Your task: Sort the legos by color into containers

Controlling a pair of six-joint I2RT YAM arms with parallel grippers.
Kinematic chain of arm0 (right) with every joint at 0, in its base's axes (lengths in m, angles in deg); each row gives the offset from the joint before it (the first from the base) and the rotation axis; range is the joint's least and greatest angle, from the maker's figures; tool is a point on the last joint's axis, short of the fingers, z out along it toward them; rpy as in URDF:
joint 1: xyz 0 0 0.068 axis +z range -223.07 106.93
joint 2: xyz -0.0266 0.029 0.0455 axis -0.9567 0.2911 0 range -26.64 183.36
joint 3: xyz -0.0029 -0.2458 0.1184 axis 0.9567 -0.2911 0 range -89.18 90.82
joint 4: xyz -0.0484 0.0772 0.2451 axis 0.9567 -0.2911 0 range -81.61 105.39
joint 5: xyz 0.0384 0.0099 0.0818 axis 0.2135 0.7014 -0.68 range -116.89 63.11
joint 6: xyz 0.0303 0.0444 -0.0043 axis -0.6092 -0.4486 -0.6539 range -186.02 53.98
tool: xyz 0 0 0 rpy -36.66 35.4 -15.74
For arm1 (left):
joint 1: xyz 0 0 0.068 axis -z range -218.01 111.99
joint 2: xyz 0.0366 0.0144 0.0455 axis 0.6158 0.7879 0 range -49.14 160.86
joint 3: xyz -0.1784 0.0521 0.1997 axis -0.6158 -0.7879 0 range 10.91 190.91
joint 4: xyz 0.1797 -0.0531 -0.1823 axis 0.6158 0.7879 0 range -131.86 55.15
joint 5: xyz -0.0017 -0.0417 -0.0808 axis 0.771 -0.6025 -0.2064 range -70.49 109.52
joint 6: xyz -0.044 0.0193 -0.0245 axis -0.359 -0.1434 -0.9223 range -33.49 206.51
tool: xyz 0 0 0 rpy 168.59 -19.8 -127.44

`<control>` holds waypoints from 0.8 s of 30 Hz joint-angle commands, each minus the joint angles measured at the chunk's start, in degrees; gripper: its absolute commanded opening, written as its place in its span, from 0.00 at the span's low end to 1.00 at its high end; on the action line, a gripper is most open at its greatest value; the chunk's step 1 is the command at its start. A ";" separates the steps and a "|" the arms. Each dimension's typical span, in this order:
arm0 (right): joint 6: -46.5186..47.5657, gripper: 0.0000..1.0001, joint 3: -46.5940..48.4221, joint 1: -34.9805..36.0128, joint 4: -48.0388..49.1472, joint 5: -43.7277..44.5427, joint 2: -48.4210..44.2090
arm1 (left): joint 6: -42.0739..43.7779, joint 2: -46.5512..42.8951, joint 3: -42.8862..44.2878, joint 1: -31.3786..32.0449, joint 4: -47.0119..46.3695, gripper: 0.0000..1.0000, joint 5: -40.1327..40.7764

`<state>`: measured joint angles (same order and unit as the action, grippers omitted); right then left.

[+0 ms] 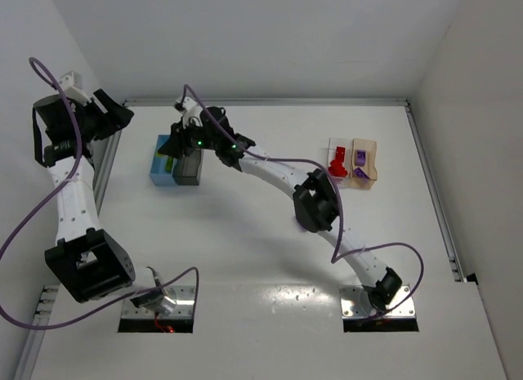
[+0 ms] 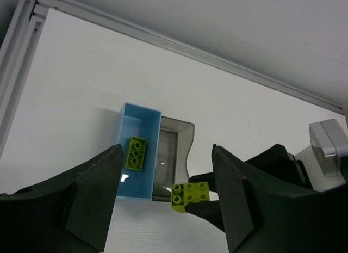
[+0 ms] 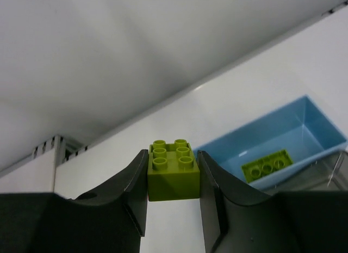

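Your right gripper (image 3: 173, 155) is clenched on a small green brick (image 3: 173, 182): the two fingers press on its left and right sides, its studs point up, and it hangs in the air, not touching the table (image 1: 245, 257). In the top view you see the right arm stretched far across to the left side of the table, with the gripper over the blue bin (image 1: 159, 166) and the grey bin (image 1: 189, 171), which stand touching side by side. In the left wrist view the held brick appears at the near edge of the grey bin, but whether it is exactly above this bin or above the blue one, I cannot tell. In the blue bin a longer green brick (image 2: 136, 153) lies flat on the floor. Your left gripper (image 2: 166, 155) is released, its fingers stand wide apart and hold nothing; the left arm is folded up at the left edge and looks down at both bins. Well apart, on the right side of the table, the clear bin (image 1: 331, 145) has red legos (image 1: 337, 164) inside and the tan bin (image 1: 373, 163), just beside it, has purple legos (image 1: 359, 158) inside.
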<state>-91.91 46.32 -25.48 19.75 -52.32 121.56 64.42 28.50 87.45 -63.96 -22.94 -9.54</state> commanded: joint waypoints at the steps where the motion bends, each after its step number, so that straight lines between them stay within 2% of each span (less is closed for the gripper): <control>1: -4.25 0.03 4.06 -0.04 11.97 4.07 4.71 | -0.85 -1.62 -0.59 -2.43 -0.72 0.72 -3.28; 13: -4.43 0.05 5.03 2.06 22.17 8.02 12.10 | -0.85 -0.04 -1.64 -6.47 -1.25 0.72 -8.73; 16: -3.91 0.08 6.87 2.59 21.49 8.82 13.42 | -0.85 -0.04 -1.65 -6.48 -1.25 0.72 -9.26; 17: -3.91 0.16 6.88 3.11 21.48 8.82 13.43 | -0.85 -0.04 -1.65 -7.00 -1.25 0.72 -9.26; 22: -1.45 0.41 6.88 3.73 20.78 10.58 14.04 | -1.38 1.19 -1.65 -7.53 -1.25 0.72 -11.89; 23: -1.44 0.51 6.88 3.73 20.78 11.10 14.05 | -1.38 1.19 -1.65 -7.53 -1.25 0.72 -12.42; 24: -1.44 0.56 6.88 3.73 20.78 11.10 14.05 | -1.38 1.19 -2.17 -7.53 -1.25 0.72 -12.43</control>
<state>-94.91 50.34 -22.24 36.34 -42.90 135.59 63.68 29.68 85.61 -70.52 -23.03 -19.36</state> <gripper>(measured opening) 0.523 0.721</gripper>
